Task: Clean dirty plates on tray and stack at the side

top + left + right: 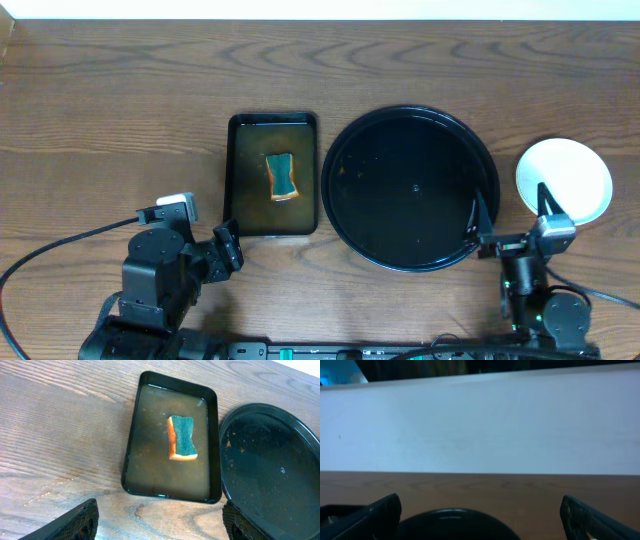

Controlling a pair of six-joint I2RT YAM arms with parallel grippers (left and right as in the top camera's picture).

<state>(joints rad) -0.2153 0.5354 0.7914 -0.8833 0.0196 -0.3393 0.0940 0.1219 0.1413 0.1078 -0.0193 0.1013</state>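
**Overhead view.** The left gripper point(228, 250) stands with its jaws spread wide and nothing between them. The right gripper point(513, 212) is the same, fully parted and holding nothing. The tray point(410, 188) lies just ahead and to the left of the right gripper. Its near rim is overlapped in view by that gripper's left finger, but whether they touch cannot be told. The plates point(563, 180) sit off the tray on the table point(120, 120), just ahead and to the right of the right gripper. From above they read as one pale disc, so the number stacked cannot be confirmed.

**Left wrist view only.** Directly ahead of the left gripper, a rectangular tray point(131, 435) holds murky brownish water. A sponge point(183, 437) lies in it, green face up over an orange layer. Brown specks show along the left inner floor of the round tray, ahead and to the right. The overhead view does not resolve these.

**Right wrist view only.** A plain white wall point(480, 430) rises beyond the table's far edge. Above it is a dark band with a blue patch at upper left. A dark curved shape low between the fingers is the round tray.

**Surface.** The table is brown wood with pronounced grain. A scatter of small pale spots lies on it just ahead of the left gripper's left finger.
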